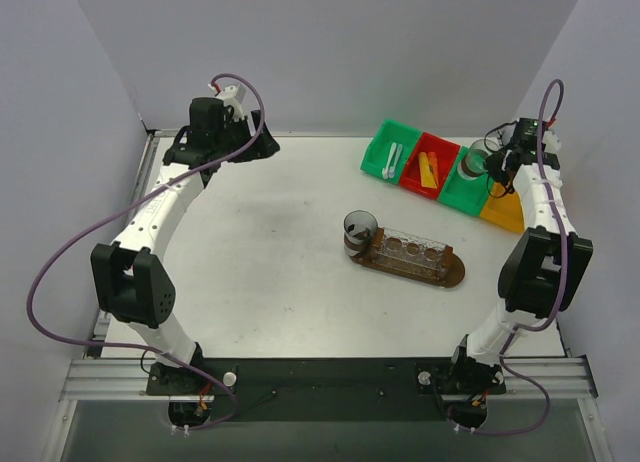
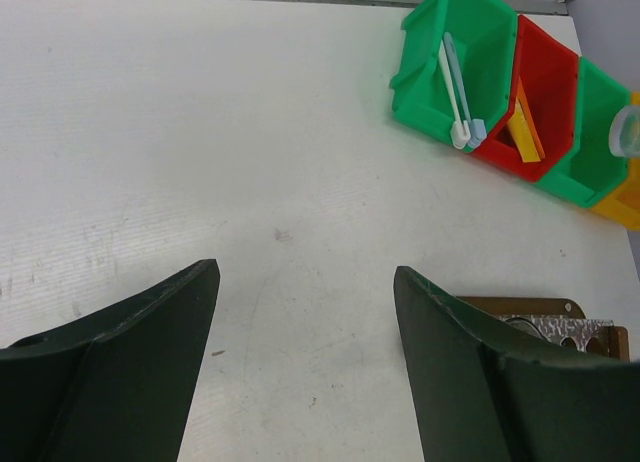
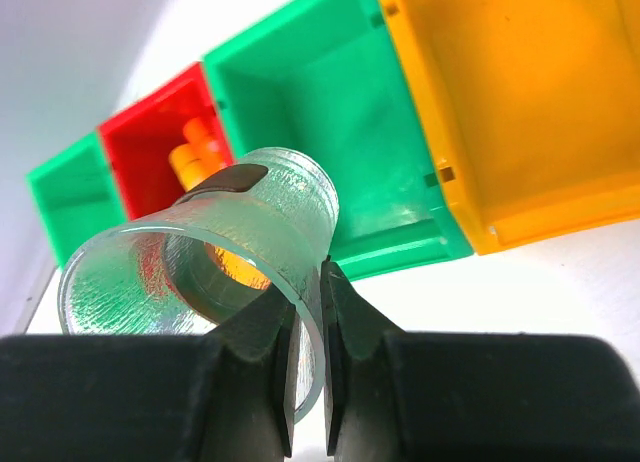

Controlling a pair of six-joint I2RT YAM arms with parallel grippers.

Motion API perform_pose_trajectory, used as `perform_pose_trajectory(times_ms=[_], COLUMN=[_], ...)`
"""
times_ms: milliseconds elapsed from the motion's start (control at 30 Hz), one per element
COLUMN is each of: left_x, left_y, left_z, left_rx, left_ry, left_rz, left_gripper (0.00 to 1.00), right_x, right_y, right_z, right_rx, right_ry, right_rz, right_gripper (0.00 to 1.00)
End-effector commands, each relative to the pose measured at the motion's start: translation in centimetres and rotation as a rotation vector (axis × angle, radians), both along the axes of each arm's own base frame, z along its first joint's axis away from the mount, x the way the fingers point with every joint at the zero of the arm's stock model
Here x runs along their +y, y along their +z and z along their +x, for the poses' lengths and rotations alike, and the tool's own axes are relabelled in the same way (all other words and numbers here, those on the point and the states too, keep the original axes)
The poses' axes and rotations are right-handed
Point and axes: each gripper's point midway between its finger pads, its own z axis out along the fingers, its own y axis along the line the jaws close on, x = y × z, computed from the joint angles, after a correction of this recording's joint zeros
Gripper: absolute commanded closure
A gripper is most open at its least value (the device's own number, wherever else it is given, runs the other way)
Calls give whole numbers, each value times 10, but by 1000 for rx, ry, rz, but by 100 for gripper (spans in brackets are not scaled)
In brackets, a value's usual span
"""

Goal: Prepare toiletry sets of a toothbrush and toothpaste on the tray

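While your right gripper (image 3: 309, 282) is pinched narrow on the wall of a clear cup (image 3: 285, 194), one finger inside the rim and one outside, the cup hangs tilted with its mouth facing the wrist camera. From above it sits over the second green bin (image 3: 330, 112), close to the right wall and the far right corner, so you have little side room there.

The four bins stand edge to edge in a slanted row. The first green bin (image 1: 383, 142) holds white toothbrushes (image 2: 455, 82). The red bin (image 1: 412, 170) next to it holds the orange and yellow toothpaste tubes (image 2: 525, 132). The yellow bin (image 3: 520, 102) ends the row nearest the wall.

The brown tray (image 1: 455, 274) lies right of centre on the table (image 1: 250, 252), its long edge running roughly parallel to the bins, with a strip of bare surface between them. A clear block with a row of round holes (image 1: 410, 248) stands along it. A darker cup (image 1: 359, 227) stands at its left end, though you cannot tell whether it rests on the wood or just beside it.

Your left gripper (image 2: 305, 272) is spread wide and holds nothing, at the far left. Bare table stretches ahead of it toward the bins.
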Motion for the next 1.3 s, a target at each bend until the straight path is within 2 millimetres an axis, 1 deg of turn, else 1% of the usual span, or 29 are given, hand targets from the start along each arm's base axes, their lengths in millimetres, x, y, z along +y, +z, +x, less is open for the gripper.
perform_pose_trajectory(times_ms=[0, 33, 67, 133, 300, 467, 500, 567, 600, 633, 700, 733, 767, 800, 833, 867, 900, 933, 1000, 1033, 1133, 1167, 1200, 1233, 1267], left_x=[-4, -5, -7, -10, -23, -36, -42, -50, -53, -63, -72, -83, -87, -92, -96, -102, -105, -108, -112, -114, -113, -113, -112, -109, -106], left_y=[46, 47, 49, 49, 53, 58, 59, 60, 62, 62, 65, 63, 68, 70, 69, 73, 74, 75, 79, 79, 83, 82, 82, 82, 80], left_z=[-10, -12, -14, -19, -30, -40, -43, -46, -48, -51, -53, -56, -57, -58, -58, -60, -61, -62, -63, -64, -66, -66, -67, -69, -69], left_rx=[-83, -80, -83, -76, -67, -73, -71, -71, -73, -67, -69, -64, -71, -72, -65, -69, -68, -63, -68, -64, -70, -66, -68, -71, -65], left_ry=[-35, -43, -50, -66, -117, -154, -166, -182, -190, -208, -228, -250, -258, -269, -272, -284, -288, -294, -301, -304, -302, -299, -298, -298, -284], left_rz=[-44, -48, -51, -50, -59, -68, -71, -78, -82, -88, -95, -94, -96, -97, -101, -109, -118, -132, -142, -145, -147, -144, -139, -130, -119], left_gripper=[19, 19, 19, 19, 19, 19, 19, 19, 19, 19, 19, 19, 19, 19, 19, 19, 19, 19, 19, 20, 20, 21, 22, 22, 22], right_x=[17, 23, 28, 47, 85, 128, 132, 141, 147, 150, 157, 160, 160, 166, 165, 175, 178, 187, 192, 202, 215, 230, 237, 241, 256], right_y=[71, 70, 76, 78, 86, 93, 97, 93, 97, 95, 95, 96, 97, 97, 99, 100, 100, 99, 98, 97, 105, 104, 111, 113, 110], right_z=[12, 10, 9, 8, 1, -4, -4, -9, -9, -12, -13, -15, -16, -17, -17, -18, -18, -19, -18, -19, -15, -15, -12, -9, -9], right_rx=[-219, -217, -230, -234, -215, -237, -240, -209, -211, -195, -187, -180, -175, -174, -176, -178, -179, -176, -170, -165, -179, -181, -201, -203, -199], right_ry=[78, 98, 119, 212, 387, 552, 572, 622, 644, 660, 698, 708, 717, 734, 733, 757, 769, 790, 810, 832, 853, 887, 899, 905, 937], right_rz=[-47, -43, -44, -25, -35, 32, 27, 19, 15, 20, -2, -15, -39, -46, -53, -56, -63, -65, -102, -117, -176, -182, -198, -224, -230], right_gripper=[100, 100, 100, 100, 100, 100, 100, 100, 100, 100, 100, 100, 100, 100, 100, 100, 100, 100, 100, 100, 100, 100, 100, 100, 100])
